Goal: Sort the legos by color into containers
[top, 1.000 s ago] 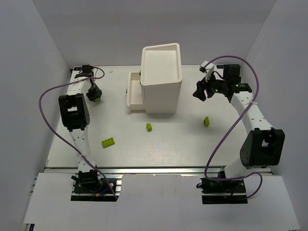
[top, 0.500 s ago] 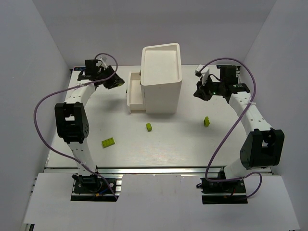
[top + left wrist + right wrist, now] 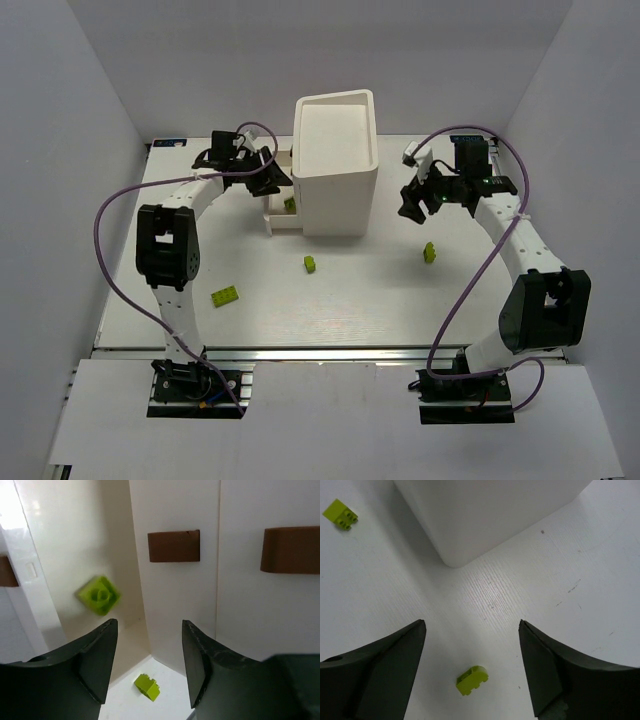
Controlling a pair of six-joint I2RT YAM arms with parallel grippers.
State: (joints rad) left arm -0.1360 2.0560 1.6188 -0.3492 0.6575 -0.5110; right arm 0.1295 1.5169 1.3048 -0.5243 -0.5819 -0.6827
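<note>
The white table carries a tall white cabinet at its far middle, with a left lime lego, middle lego and right lego lying nearer.

You have a tall white plastic cabinet standing upright at the far middle of the tabletop. One white drawer is pulled out to its left, and a lime yellow-green studded brick is in it. The closed drawers carry dark brown knobs. Nearer to you, three lime bricks lie apart on the tabletop: a long brick, a small brick and a third brick.
</note>
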